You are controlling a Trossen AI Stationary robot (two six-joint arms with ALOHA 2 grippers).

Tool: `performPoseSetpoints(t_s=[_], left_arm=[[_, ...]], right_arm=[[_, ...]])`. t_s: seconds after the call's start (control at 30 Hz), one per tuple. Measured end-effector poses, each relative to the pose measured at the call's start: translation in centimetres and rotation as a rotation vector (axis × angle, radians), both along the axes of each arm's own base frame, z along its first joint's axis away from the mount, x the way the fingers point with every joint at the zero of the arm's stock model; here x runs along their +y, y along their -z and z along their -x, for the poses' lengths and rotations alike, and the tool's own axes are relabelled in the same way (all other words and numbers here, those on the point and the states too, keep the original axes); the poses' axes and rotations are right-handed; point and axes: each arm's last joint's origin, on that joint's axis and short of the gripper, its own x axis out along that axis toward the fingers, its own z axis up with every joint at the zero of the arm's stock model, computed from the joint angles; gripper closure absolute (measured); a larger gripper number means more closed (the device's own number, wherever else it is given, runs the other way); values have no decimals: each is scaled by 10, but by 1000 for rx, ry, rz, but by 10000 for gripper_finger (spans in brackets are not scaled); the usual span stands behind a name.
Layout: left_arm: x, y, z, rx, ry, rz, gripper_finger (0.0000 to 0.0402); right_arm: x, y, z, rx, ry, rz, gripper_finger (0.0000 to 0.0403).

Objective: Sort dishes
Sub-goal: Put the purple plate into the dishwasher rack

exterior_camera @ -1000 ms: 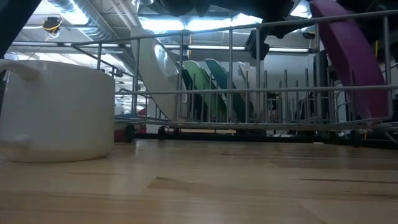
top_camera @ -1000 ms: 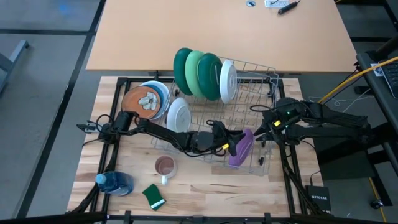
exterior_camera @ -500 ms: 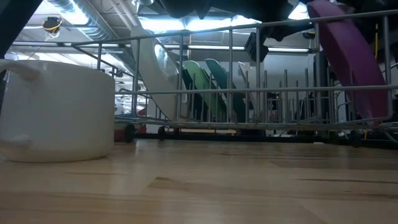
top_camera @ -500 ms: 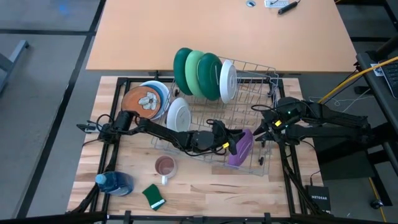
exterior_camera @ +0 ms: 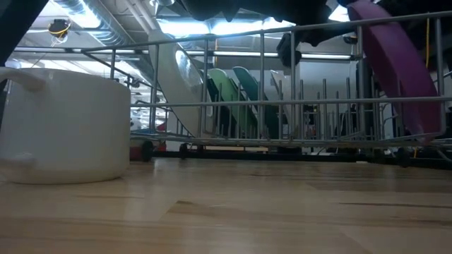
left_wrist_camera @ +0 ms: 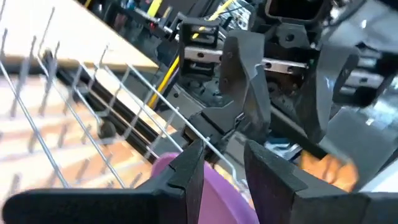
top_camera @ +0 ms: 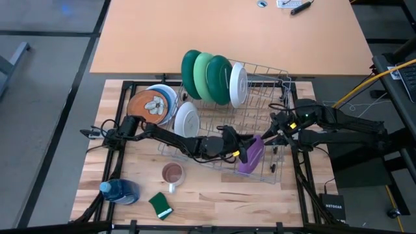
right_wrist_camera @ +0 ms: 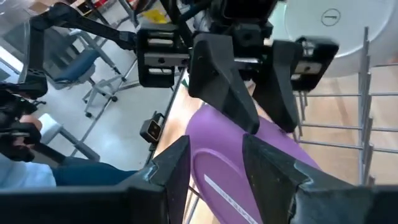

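A purple plate stands on edge in the near right part of the wire rack, its lower rim among the wires. My left gripper reaches level across the rack and is part open at this plate. My right gripper is open at the plate's right side. In the right wrist view its fingers stand on either side of the plate's rim; whether they touch it I cannot tell. Dark green, light green, green and white plates stand upright in the rack's far slots. My left gripper has its two fingers parted at the purple plate's upper rim. The fingers come level from the table's left. The plate stays on edge, tilted, with its lower rim down in the rack.
A white plate leans at the rack's left end, beside a stack of plates on the table. A mug, a green sponge and a blue bottle sit near the front edge. The rack's upright wires crowd both grippers.
My right gripper has tipped and swung a little toward the table's left, closer to the purple plate, staying open. My left gripper has barely moved, and the plate's lower rim stays in the rack.
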Motion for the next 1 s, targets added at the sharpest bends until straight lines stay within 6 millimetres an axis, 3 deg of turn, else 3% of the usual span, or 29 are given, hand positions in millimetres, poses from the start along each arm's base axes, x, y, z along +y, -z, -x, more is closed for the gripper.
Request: performPoseSetpoints(t_s=[0.37,0.73,1.0], left_arm=[[0,-4,0,37,-9,-195,298],[1,-32,6,-126,-42,-296,298],[-31,-57,31,137,108,-335,298]], right_arm=[[-1,5,-3,53,25,3,251],[-1,5,-2,52,21,3,251],[1,9,1,103,-19,-21,251]])
